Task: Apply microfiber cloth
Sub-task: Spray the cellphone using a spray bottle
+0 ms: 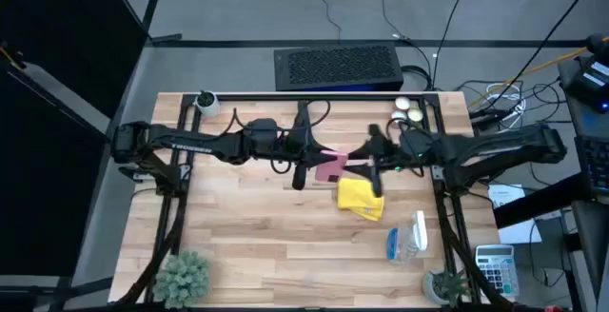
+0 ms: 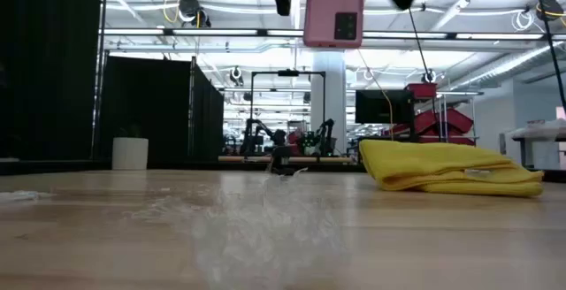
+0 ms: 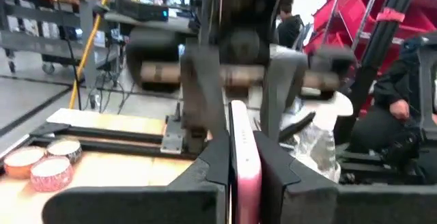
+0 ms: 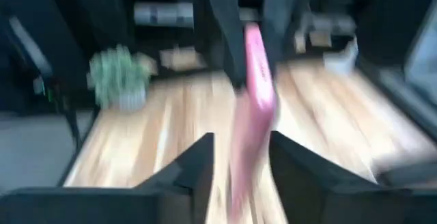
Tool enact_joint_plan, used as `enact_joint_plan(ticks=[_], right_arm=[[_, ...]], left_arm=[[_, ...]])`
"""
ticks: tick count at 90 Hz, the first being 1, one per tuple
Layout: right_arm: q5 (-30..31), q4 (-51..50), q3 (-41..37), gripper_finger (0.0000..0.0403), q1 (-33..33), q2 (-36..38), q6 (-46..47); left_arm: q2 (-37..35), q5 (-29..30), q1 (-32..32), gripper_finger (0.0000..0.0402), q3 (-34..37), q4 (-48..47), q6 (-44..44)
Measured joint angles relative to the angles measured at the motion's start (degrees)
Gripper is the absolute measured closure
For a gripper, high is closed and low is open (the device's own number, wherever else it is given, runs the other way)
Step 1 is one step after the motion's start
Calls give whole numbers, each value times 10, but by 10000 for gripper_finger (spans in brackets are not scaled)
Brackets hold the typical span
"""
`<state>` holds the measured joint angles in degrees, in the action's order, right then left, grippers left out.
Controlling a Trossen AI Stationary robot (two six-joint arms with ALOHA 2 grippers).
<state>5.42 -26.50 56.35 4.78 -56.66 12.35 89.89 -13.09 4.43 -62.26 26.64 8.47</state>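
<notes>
The yellow microfiber cloth [image 1: 361, 199] [image 2: 447, 168] lies bunched on the wooden table, right of centre, and no gripper touches it. Above the table's middle hangs a pink phone-like slab [image 1: 330, 166] [image 2: 333, 9], with my left gripper [image 1: 306, 167] [image 3: 244, 149] shut on it. My right gripper [image 1: 362, 161] [image 4: 240, 145] is level with the slab on its right. It is open, with one finger on either side of the slab's right end. The blurred right wrist view shows gaps between fingers and slab. My left gripper pinches the pink slab's two flat faces [image 3: 244, 161] between its two fingers. The fingers come in level from the table's left. The slab stands on edge and is lifted clear of the table, above the height of the cloth.
A clear spray bottle [image 1: 407, 237] lies near the right front. Small potted plants stand at the front left [image 1: 181, 276] and front right [image 1: 444, 283]. Small jars [image 1: 409, 110] and a cup [image 1: 206, 101] sit along the far edge. A person [image 3: 403, 87] sits beyond the table.
</notes>
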Motion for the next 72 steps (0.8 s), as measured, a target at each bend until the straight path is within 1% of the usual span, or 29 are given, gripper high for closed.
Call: enact_joint_plan(ticks=[7,14,22,33,39,50,63,72], right_arm=[[1,-196,70,225,9,8,41],[1,-333,121,207,27,9,90],[1,-433,142,199,54,9,160],[-15,-533,128,202,111,8,246],[-19,-558,108,207,146,10,297],[-26,-559,66,217,218,20,410],[-26,-522,18,234,325,28,526],[-25,-476,-12,243,401,25,603]], left_arm=[[0,-4,0,390,0,-13,-4],[0,-6,-1,391,0,-25,-6],[0,-7,-2,391,0,-26,-19],[0,-7,-9,391,0,-30,-35],[0,-7,-15,391,0,-30,-43],[6,-8,-25,391,0,-33,-48],[35,-21,-38,391,0,-35,-59],[61,-23,-48,391,0,-27,-58]])
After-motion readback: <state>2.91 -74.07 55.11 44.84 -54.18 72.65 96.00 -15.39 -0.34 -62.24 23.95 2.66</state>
